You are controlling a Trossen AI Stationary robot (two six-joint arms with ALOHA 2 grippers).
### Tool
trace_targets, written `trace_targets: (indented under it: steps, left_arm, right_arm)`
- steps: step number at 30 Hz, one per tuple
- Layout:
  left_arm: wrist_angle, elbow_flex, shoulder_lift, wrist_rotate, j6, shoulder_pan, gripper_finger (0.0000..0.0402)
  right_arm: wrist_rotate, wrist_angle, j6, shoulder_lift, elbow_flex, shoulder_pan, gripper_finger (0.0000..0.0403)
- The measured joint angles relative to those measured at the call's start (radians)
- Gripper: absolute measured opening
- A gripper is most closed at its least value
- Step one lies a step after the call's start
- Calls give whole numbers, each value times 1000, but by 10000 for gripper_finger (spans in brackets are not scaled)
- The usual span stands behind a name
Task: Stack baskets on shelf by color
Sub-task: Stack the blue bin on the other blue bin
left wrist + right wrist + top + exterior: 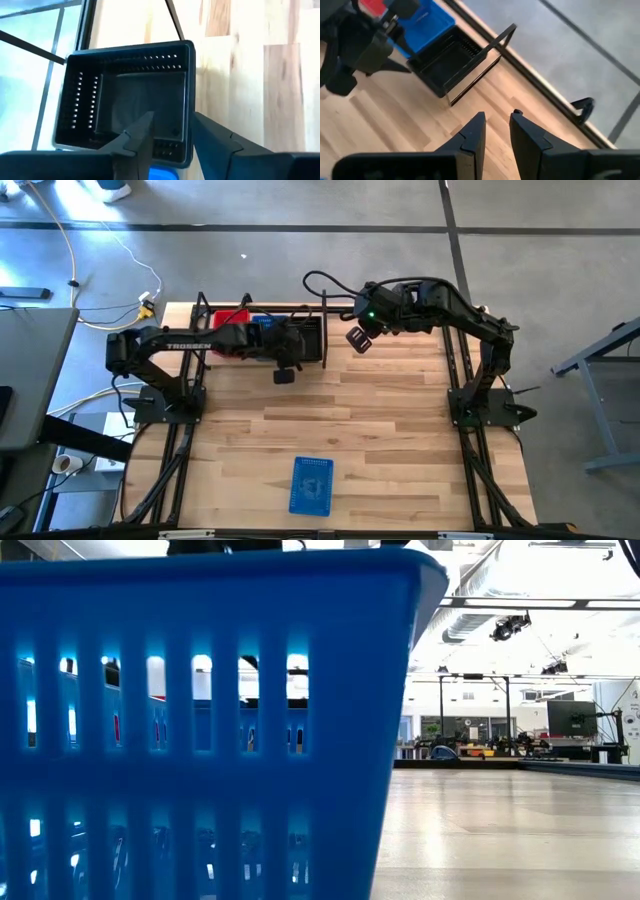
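Observation:
The shelf point(324, 330) stands at the table's far edge and carries a red basket point(230, 318), a blue basket point(262, 323) and a black basket point(308, 340). My left gripper point(288, 352) hovers over the black basket point(140, 95). It is open point(172, 125), with one finger inside the basket and one outside a side wall point(189, 90). My right gripper point(358, 338) is open point(495, 122) and hangs above bare table just right of the shelf. Another blue basket point(311, 485) rests flat on the table near its near edge. My left gripper comes down at the black basket from above, and its open fingers stand on either side of one wall. I cannot tell whether either finger touches that wall. The basket rests on the shelf board.
The shelf's black tube frame and upright end bar point(495, 42) rise beside the black basket point(445, 62). The near blue basket point(200, 740) fills the left of the low view. Bare wood lies between the shelf and that basket. Cables lie on the floor beyond the table.

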Motion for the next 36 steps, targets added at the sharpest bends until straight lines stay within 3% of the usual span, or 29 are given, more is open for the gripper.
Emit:
trace_targets:
  steps: [8,13,23,36]
  left_arm:
    - [-217,138,-18,70,-53,-2,120]
    - [-294,146,-94,130,-128,-2,118]
    - [-430,144,-269,130,-314,-74,118]
    - [-414,-85,-473,80,-581,-269,117]
  right_arm:
    - [-86,0,30,0,0,25,75]
    - [-105,0,71,5,0,86,75]
    - [-177,61,156,21,-117,237,75]
    - [-294,520,154,20,-359,423,75]
